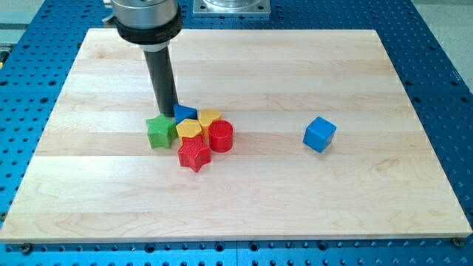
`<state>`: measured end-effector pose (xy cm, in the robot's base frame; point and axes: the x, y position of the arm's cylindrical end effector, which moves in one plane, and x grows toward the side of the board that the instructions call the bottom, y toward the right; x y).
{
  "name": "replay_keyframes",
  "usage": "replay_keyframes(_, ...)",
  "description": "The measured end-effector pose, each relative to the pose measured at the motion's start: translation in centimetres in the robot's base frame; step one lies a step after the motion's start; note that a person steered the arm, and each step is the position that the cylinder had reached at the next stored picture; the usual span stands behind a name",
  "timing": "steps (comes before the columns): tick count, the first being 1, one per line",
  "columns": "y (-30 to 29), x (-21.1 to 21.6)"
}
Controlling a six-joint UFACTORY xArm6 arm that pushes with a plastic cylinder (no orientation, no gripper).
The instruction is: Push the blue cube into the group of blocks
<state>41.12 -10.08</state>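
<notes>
Right now, in the camera view, my tip point(169, 112) sits down on the wooden board point(295, 199) at the top-left edge of the group of blocks, wedged between the green star point(159, 132) and a small blue block point(184, 113) whose shape I cannot make out clearly. It is a bare rod, so it grasps nothing; it only touches or nearly touches those two. The rest of the cluster lies just below and to the view's right of it: a yellow heart point(210, 117), a yellow block point(190, 131), a red cylinder point(221, 137) and a red star point(194, 154), all packed close together. The blue cube point(319, 134) stands alone, well apart toward the view's right, roughly level with the red cylinder. I judge the push has not yet begun: the cube is untouched and my tip is on the wrong side. The next move calls for travelling around the cluster without scattering it, arriving on the cube's right face, then pushing steadily toward the view's left, keeping the line centred so the cube does not spin off.
</notes>
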Motion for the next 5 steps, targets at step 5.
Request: replay_keyframes(5,-7.9,4.4)
